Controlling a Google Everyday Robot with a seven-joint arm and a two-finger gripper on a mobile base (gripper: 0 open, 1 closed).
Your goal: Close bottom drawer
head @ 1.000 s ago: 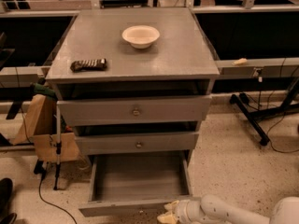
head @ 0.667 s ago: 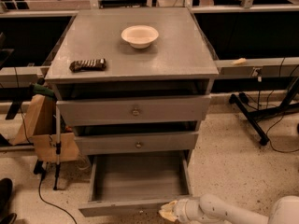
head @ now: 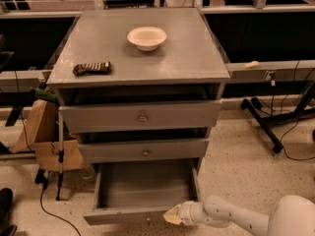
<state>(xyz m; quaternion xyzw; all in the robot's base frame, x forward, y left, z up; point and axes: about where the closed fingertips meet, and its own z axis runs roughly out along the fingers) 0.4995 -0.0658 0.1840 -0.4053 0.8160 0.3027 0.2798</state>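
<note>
Slim grey wooden bottom drawer (head: 123, 215): lowest of three in the grey wooden desk (head: 192, 58), pulled well out, shallow plank box exposed. White-armed, pale-tipped gripper (head: 172, 214): low at the drawer front's right end, apparently touching it; it stands nearly closed. On the desk top: round white bowl (head: 146, 37), dark wrapped bar (head: 92, 68), well apart.
</note>
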